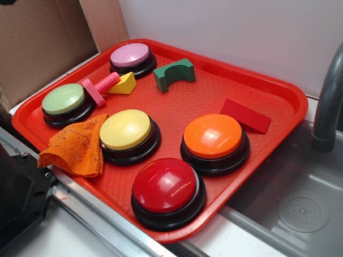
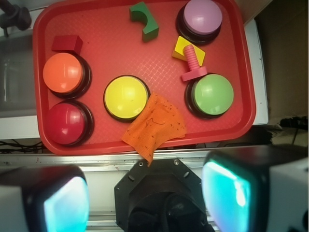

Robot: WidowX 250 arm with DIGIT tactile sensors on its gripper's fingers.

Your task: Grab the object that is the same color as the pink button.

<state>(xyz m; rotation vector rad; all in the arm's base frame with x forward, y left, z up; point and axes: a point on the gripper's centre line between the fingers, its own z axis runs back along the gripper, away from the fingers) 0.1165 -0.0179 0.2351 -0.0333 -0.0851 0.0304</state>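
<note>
The pink toy bolt [image 1: 99, 87] [image 2: 193, 63] lies on the red tray [image 1: 177, 112] [image 2: 120, 43], its shaft resting on a yellow wedge block [image 1: 124, 84] [image 2: 183, 47]. It sits between the pink button [image 1: 131, 56] [image 2: 202, 18] and a green button [image 1: 64, 101] [image 2: 211, 94]. In the wrist view my gripper [image 2: 145, 203] hangs high above the tray's near edge, over the robot base. Its fingers [image 2: 231, 191] stand wide apart, open, with nothing between them. The gripper does not show in the exterior view.
On the tray also stand yellow [image 1: 127, 132], orange [image 1: 214, 139] and red [image 1: 167, 188] buttons. A green arch block [image 1: 174, 73], a flat red block [image 1: 245, 115] and an orange cloth [image 1: 77, 147] lie there too. A sink [image 1: 300, 209] and faucet [image 1: 327, 107] are at the right.
</note>
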